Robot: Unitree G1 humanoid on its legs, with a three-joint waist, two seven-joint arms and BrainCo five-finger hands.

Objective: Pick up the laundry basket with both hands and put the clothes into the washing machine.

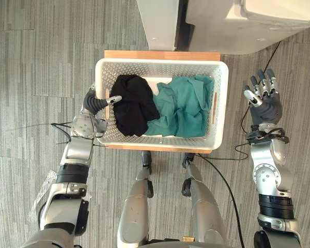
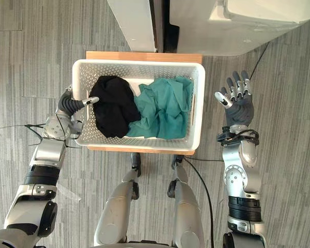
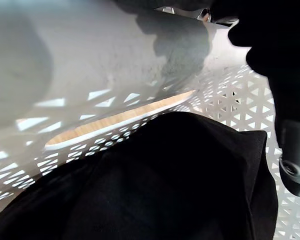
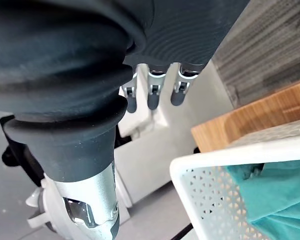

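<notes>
The laundry basket (image 1: pixel 160 63) sat on a wooden board (image 1: pixel 160 55) raised above the grey floor (image 1: pixel 36 62), just in front of the white washing machine (image 1: pixel 232 31). A black garment (image 1: pixel 132 103) was heaped in the basket's left half and a teal garment (image 1: pixel 183 106) in its right, the two touching. The left hand (image 1: pixel 94 103) was up against the basket's left wall at the rim; whether it had a grip I could not tell. The right hand (image 1: pixel 265 103) hung over the floor beside the basket's right wall, clear of it, fingers straight and spread
</notes>
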